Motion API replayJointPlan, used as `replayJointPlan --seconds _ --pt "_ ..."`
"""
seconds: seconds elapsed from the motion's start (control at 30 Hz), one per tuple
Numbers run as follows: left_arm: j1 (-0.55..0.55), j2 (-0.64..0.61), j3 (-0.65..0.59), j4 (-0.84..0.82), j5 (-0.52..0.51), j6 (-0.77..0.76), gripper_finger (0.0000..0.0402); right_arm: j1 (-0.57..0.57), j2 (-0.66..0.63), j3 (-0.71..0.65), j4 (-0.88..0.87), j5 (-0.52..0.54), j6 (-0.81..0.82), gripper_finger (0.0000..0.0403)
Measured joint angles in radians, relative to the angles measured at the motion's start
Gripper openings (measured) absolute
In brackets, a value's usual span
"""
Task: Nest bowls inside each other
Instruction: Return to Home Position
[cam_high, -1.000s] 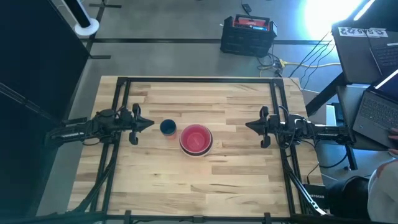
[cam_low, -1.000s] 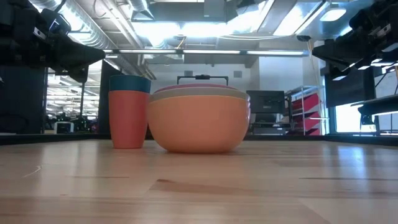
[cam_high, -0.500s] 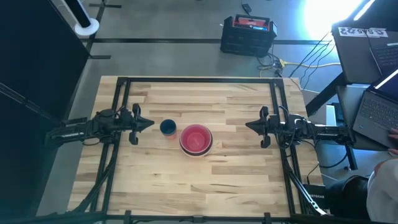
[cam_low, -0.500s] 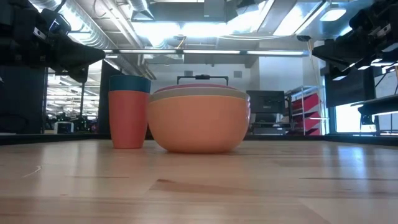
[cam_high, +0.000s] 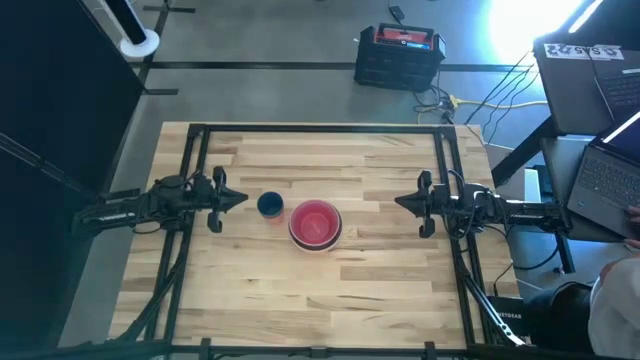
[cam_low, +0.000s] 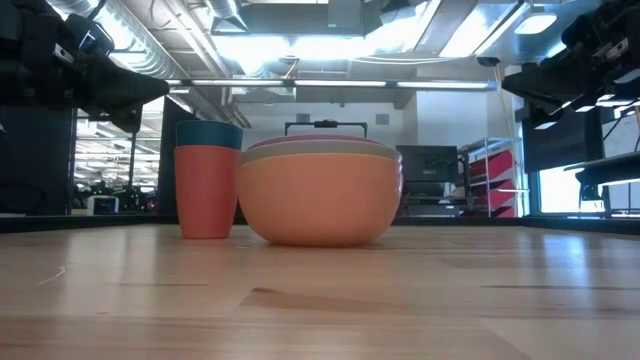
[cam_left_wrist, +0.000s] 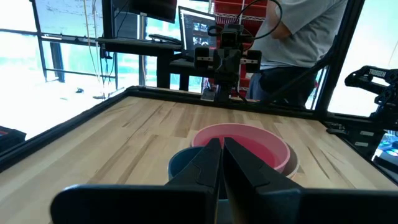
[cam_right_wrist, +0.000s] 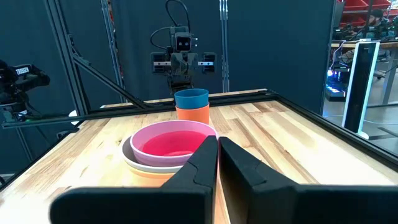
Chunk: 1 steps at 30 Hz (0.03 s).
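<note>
A stack of bowls (cam_high: 315, 224) stands mid-table: an orange outer bowl (cam_low: 320, 195) holds whitish and pale pink ones, with a pink-red one (cam_right_wrist: 171, 143) innermost. Just to its left, a small dark blue cup (cam_high: 270, 205) sits inside a small coral one (cam_low: 207, 195); both stand on the wood. My left gripper (cam_high: 243, 199) is shut and hangs level above the table's left side, pointing at the small cups. My right gripper (cam_high: 399, 202) is shut and hangs level at the right side, pointing at the stack. Neither touches anything.
Black frame rails (cam_high: 190, 180) run along the table's left, right and far sides. Bare wood lies toward the near edge (cam_high: 310, 310) and the far edge. Off the table are a black box (cam_high: 398, 55) on the floor, laptops (cam_high: 610, 170) and a person (cam_high: 610, 300) at the right.
</note>
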Motion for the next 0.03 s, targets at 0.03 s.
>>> replayJointPlan --seconds 0.03 --pt "0.0 0.0 0.0 0.0 0.0 0.0 0.0 0.0 0.0 0.0 0.0 0.0 0.0 0.0"
